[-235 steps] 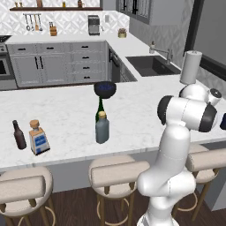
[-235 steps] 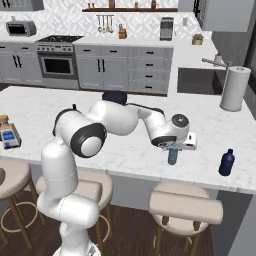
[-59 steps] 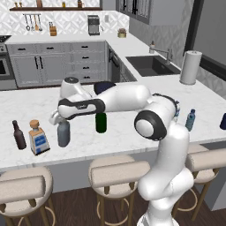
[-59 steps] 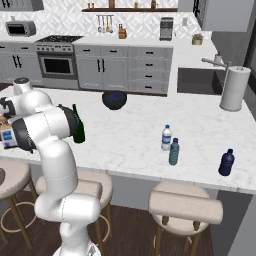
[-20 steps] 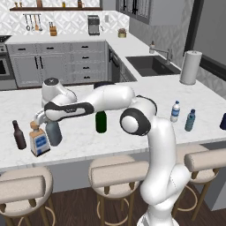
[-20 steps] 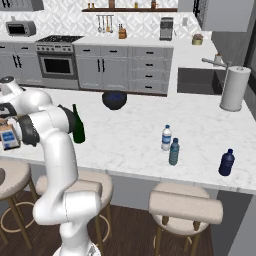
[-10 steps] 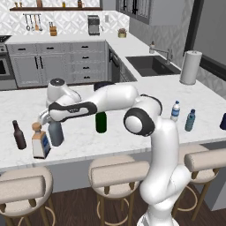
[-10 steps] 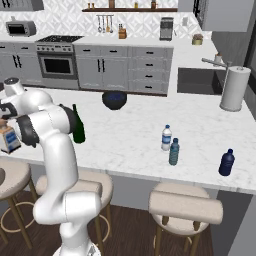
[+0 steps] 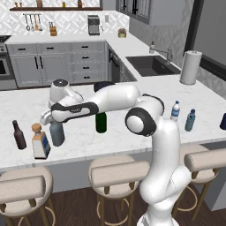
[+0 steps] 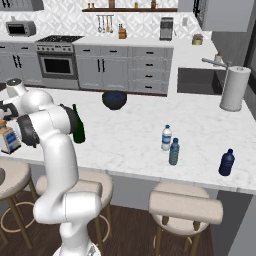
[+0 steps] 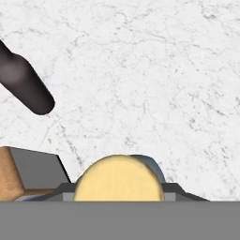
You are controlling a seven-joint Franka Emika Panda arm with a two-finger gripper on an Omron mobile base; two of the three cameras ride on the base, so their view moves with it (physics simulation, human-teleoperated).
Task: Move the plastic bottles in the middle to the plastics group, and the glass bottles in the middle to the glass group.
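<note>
The stout grey-blue bottle with its tan cap stands on the white counter at the far left, with my gripper shut on its top. It sits right beside the square blue-labelled bottle and near the small dark brown bottle; both also appear in the hand view, the square bottle and the brown bottle. The tall green wine bottle stands mid-counter behind my arm. At the right, the teal plastic bottle stands next to the whitish bottle, near the dark blue object.
A dark bowl sits at the back of the counter. A paper towel roll stands by the sink at the far right. Several stools line the counter's front edge.
The gripper and the grey-blue bottle have shifted slightly right, settling beside the square bottle. The square bottle has turned a little; the other bottles have not moved.
</note>
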